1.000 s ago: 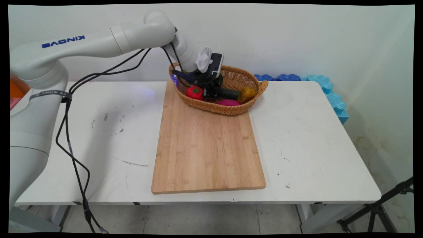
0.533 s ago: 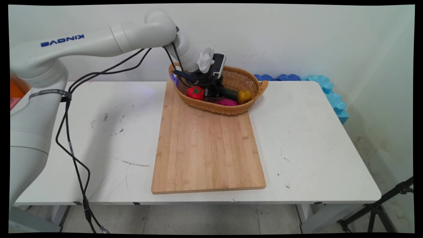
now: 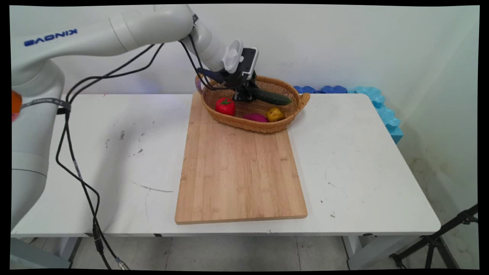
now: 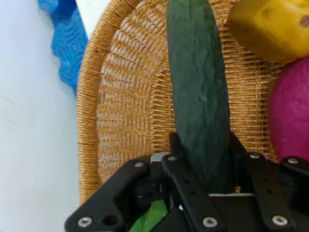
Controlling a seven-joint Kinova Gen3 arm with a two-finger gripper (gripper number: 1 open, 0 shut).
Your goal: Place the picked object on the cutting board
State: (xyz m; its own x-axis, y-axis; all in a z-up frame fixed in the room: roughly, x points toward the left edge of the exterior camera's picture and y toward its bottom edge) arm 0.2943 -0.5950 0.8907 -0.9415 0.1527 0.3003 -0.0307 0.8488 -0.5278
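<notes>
White table [image 3: 363,160] against a pale wall [image 3: 344,42], tiled floor [image 3: 248,252].

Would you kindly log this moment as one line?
gripper: shut on cucumber | cucumber: lifted above basket | in basket: tomato, yellow fruit, pink fruit

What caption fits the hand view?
Gripper holding a cucumber above a wicker basket, lemon alongside.
</notes>
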